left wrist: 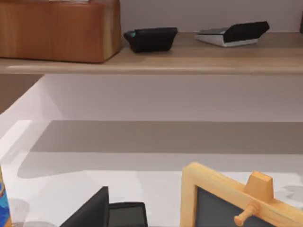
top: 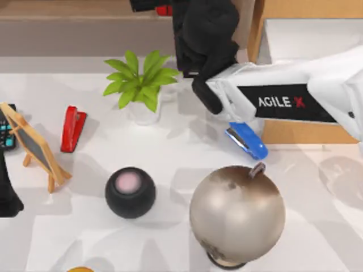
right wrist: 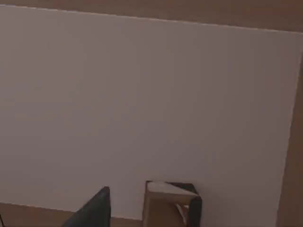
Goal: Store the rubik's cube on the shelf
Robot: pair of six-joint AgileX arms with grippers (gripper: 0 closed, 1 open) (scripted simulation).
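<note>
The right gripper (top: 205,39), black, at the end of the white AgileX arm, is reaching in from the table's right side and hanging over the long, low, light-brown wooden shelf (top: 85,28) at the back of the table. Whether it is open or closed I cannot tell. Just to its left, at the very back edge of the top view, a small red patch with a black edge is peeking out. That looks like the rubik's cube (top: 164,9), sitting up on the shelf, though most of it is hidden. In the right wrist view a small shadowed block (right wrist: 170,203) is standing against a pale back wall; I cannot tell what it is.

The left gripper (top: 8,198) is waiting at the table's left edge, and I cannot tell its state either. Its wrist view is looking along the shelf, where a brown wooden box (left wrist: 59,30) and two dark devices are lying.

On the white table (top: 317,226) a leafy green potted plant (top: 140,85) is standing in front of the shelf, with a red stapler (top: 72,128) to its left and a blue stapler (top: 246,140) under the right arm. Nearer the front, a round black speaker with a pink top (top: 130,191) is sitting beside a large pale-brown globe (top: 237,214). A small wooden-framed chalkboard easel (top: 35,148) is standing at the left, near the left gripper
</note>
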